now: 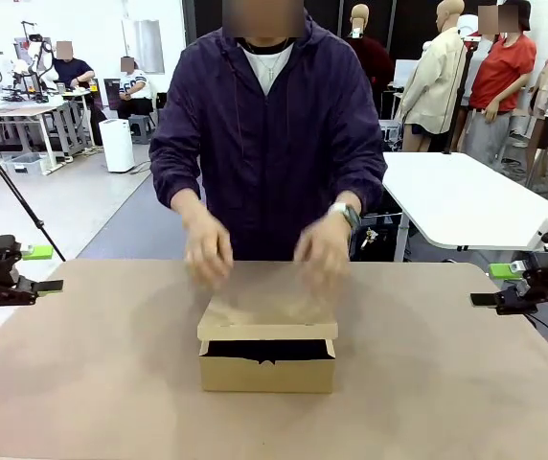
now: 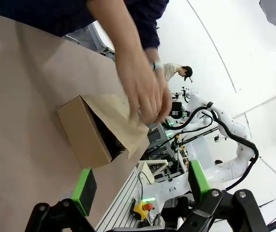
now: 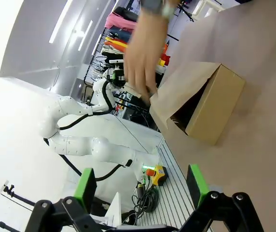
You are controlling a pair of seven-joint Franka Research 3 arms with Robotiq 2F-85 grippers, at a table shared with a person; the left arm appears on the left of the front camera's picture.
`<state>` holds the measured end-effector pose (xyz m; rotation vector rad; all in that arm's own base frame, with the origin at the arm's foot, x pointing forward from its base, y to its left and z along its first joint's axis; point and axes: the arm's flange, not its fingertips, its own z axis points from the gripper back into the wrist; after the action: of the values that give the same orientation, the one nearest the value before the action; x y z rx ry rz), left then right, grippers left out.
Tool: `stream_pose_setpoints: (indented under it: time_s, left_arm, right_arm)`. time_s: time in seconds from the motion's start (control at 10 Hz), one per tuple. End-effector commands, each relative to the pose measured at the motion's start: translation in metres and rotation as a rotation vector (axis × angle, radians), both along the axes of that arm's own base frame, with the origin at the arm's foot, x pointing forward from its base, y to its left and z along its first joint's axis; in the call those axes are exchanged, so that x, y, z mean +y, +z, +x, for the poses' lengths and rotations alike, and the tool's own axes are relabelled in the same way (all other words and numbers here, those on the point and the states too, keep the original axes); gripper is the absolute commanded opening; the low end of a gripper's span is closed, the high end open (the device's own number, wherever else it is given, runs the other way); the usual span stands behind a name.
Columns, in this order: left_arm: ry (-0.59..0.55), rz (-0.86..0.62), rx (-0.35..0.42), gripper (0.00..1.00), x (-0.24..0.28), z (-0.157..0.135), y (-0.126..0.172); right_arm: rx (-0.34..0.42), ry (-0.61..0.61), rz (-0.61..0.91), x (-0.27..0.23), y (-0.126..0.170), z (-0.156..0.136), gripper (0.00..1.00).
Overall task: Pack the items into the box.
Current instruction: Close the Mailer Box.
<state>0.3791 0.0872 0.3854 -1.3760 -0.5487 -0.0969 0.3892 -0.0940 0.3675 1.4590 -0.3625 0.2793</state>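
At table centre: the box (image 1: 267, 364) sat on the brown table (image 1: 92, 383), its front wall facing the robot, well apart from both arms.
Lid: the flap (image 1: 268, 309) lay low over the box but not fully shut — a dark gap showed along the front edge beneath it.
Person's hands: one hand (image 1: 209, 251) and the other hand (image 1: 323, 252) were over the far edge of the flap, blurred with motion; whether they pressed on it or only hovered could not be told.
Contents: the gap was dark, and no pouch, knife or stapler could be made out inside it or on the table around the box.
Progress: judged from this, packing looked nearly done — the loose things seemed already inside, and what was left was closing the flap.
Left gripper (image 1: 46, 270): parked at the left table edge, jaws apart, holding nothing; in its own wrist view the green pads (image 2: 84, 190) stood wide with the box beyond them.
Right gripper (image 1: 497, 285): parked at the right table edge, likewise spread and empty.
Surroundings: a white table (image 1: 466, 196) stood behind the person, with other people seated farther back.
In the way: the person's hands and forearms covered the lid, so any reach for the box would likely meet them first.
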Motion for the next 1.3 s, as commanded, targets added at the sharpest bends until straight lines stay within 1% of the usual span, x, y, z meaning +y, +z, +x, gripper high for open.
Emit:
stream_pose_setpoints:
  time_s: [0.0, 1.2]
  left_arm:
    - [0.007, 0.004, -0.009, 1.0, 0.0006, -0.0002, 0.0017]
    - [0.007, 0.004, -0.009, 1.0, 0.0006, -0.0002, 0.0017]
  right_arm:
    - [-0.008, -0.008, 0.009, 0.0026, 0.0023, 0.0025, 1.0]
    - [-0.008, -0.008, 0.009, 0.0026, 0.0023, 0.0025, 1.0]
